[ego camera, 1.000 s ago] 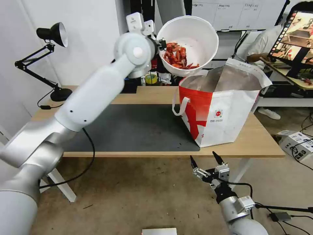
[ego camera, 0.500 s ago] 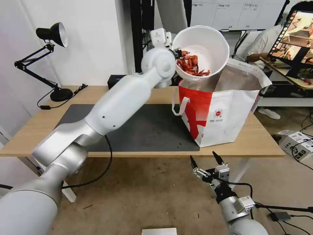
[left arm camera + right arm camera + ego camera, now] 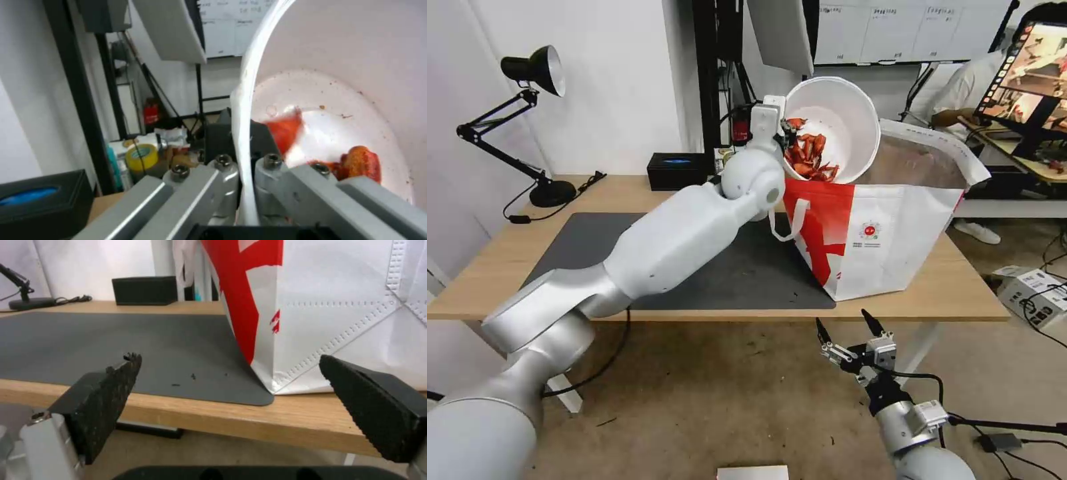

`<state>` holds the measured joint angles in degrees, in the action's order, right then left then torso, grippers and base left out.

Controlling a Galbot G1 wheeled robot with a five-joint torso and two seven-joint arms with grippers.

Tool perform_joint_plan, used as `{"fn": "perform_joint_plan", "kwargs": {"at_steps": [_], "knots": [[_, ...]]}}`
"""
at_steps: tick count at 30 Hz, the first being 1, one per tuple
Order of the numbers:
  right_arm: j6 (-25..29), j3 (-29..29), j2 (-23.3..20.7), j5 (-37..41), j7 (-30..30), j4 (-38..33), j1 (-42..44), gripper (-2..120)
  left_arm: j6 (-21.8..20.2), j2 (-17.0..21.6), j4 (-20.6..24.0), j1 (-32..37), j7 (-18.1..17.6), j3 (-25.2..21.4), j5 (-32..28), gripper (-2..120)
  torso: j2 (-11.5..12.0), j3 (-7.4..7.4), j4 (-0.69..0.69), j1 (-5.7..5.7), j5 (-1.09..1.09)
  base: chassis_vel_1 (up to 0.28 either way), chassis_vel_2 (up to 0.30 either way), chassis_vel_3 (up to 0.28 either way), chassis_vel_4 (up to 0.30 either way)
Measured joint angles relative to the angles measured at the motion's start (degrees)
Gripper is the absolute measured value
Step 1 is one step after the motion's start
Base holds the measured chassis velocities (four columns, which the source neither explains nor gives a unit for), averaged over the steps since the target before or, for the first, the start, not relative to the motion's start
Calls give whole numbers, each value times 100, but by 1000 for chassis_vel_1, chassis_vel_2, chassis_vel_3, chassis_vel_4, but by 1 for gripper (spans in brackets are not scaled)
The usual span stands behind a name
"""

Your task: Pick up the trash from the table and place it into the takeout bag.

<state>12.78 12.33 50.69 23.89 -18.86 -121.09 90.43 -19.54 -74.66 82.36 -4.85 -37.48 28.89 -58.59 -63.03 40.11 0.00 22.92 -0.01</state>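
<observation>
Your left gripper (image 3: 784, 137) clamps the rim of the white bowl (image 3: 840, 113), red scraps (image 3: 808, 157) inside, tilted over the takeout bag (image 3: 880, 233); your right gripper (image 3: 850, 330) is held open in front of the table (image 3: 954, 287).

Bowl (image 3: 834, 127) lower, into takeout bag (image 3: 887, 233).

The white round bowl (image 3: 837, 127) with red scraps (image 3: 808, 155) tilts steeply over the open far-left corner of the white-and-red takeout bag (image 3: 887, 233), standing at the table's (image 3: 954, 293) right.
</observation>
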Motion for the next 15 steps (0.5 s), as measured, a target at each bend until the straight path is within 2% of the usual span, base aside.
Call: {"fn": "perform_joint_plan", "kwargs": {"at_steps": [12,15], "knots": [[0,0,0,0,0,0,0,100,-94,152,269,-157,446,245,-317,0,0,0,0,0,1,0,0,0,0],[0,0,0,0,0,0,0,100,-394,219,339,-207,737,279,-522,0,0,0,0,0,0,0,0,0,0]]}}
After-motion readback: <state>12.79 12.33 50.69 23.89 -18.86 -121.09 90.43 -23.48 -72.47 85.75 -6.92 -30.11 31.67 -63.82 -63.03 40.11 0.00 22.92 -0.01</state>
